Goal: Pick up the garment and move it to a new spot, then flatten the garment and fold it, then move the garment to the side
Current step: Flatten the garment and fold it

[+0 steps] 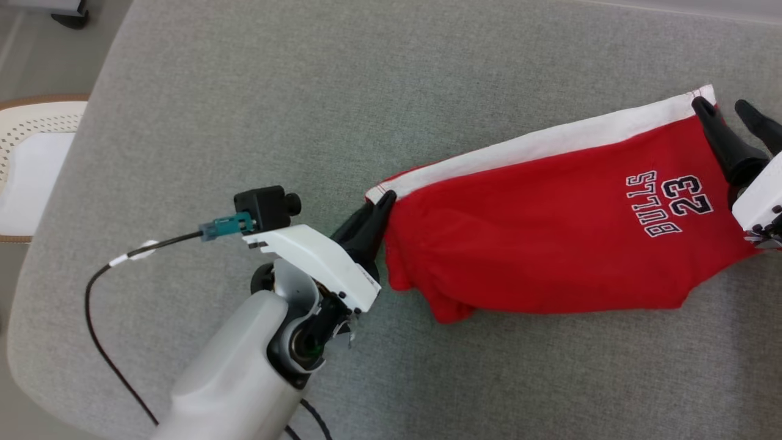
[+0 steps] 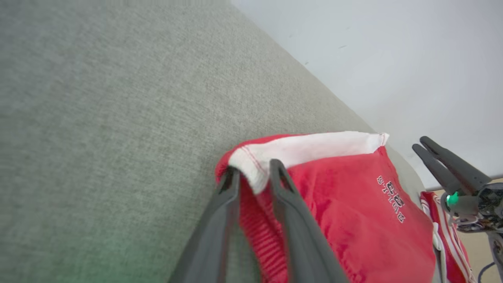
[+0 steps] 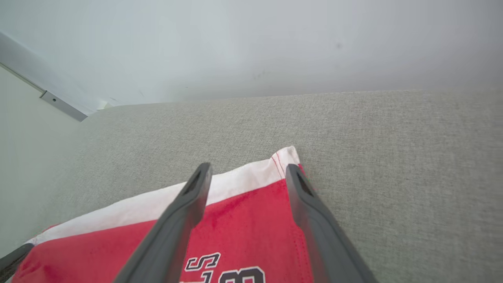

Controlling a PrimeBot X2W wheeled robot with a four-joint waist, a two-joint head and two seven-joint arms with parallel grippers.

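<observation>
A pair of red shorts point(image 1: 550, 244) with a white band and "BULLS 23" print lies stretched across the grey cushion point(image 1: 305, 110). My left gripper point(image 1: 386, 197) is at the shorts' left corner. In the left wrist view its fingers point(image 2: 253, 169) stand narrow with the white hem point(image 2: 306, 149) pinched between them. My right gripper point(image 1: 727, 109) is open at the far right corner, one finger over the white band, the other past the cloth's edge. In the right wrist view its spread fingers point(image 3: 247, 171) hover over the shorts point(image 3: 243, 220). The right gripper point(image 2: 422, 143) also shows in the left wrist view.
The cushion's edge curves down at the left, with a white perforated seat point(image 1: 36, 153) beyond it. A black cable point(image 1: 98, 318) loops beside my left arm. A pale wall point(image 3: 251, 47) runs behind the cushion. Another red-and-white striped cloth point(image 2: 448, 236) lies past the shorts.
</observation>
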